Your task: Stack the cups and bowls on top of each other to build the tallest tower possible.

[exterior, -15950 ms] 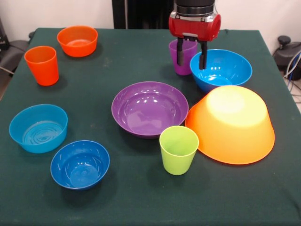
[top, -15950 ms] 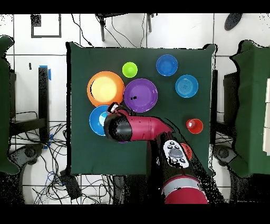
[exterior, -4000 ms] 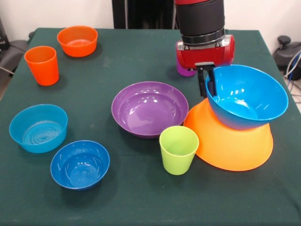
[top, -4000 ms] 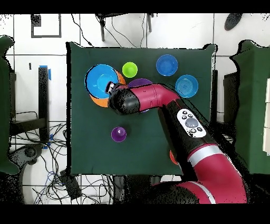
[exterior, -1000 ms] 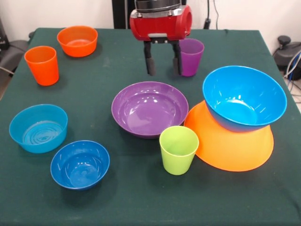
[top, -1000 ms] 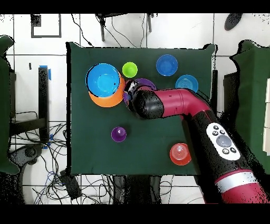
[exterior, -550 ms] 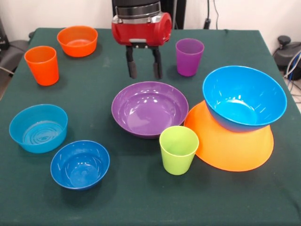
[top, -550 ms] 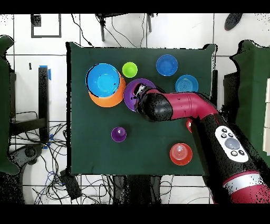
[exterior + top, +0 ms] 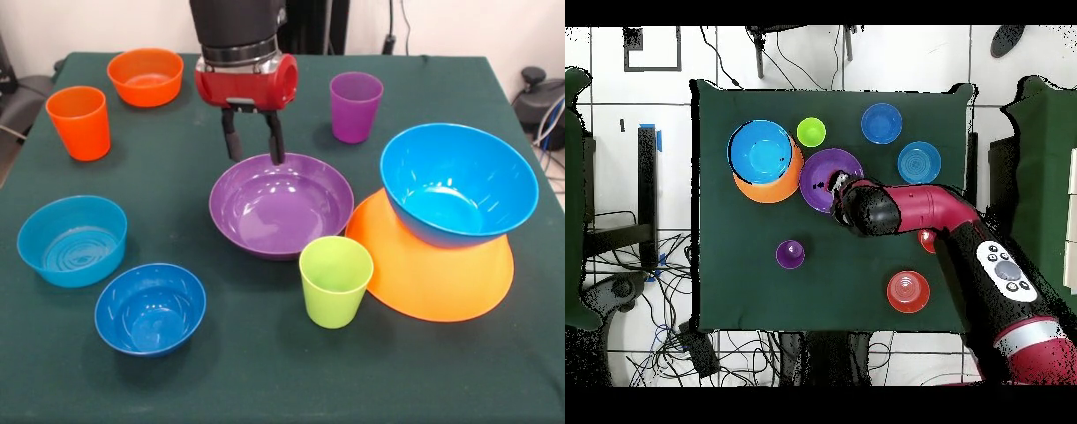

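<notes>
In the front view we read no brand, label or writing on any piece. The pincer hangs spread and empty, its two black fingers straddling the far rim of the glossy purple bowl; half a second ago it hung further back and clear of that rim, and a second ago it was beside the purple cup. The tower stands as it did then: the smooth blue bowl sits upright, slightly tilted, on the upturned orange-yellow bowl. Close to that bowl's edge is the tapered lime green cup. The orange cup, small orange bowl, straight-sided light blue bowl and dark blue bowl rest apart on the dark green cloth tabletop, unmoved.

From overhead, we see the red arm reaching across to the purple bowl, its wrist covering part of that bowl's rim. The blue bowl partly hides the orange-yellow one beneath it.
</notes>
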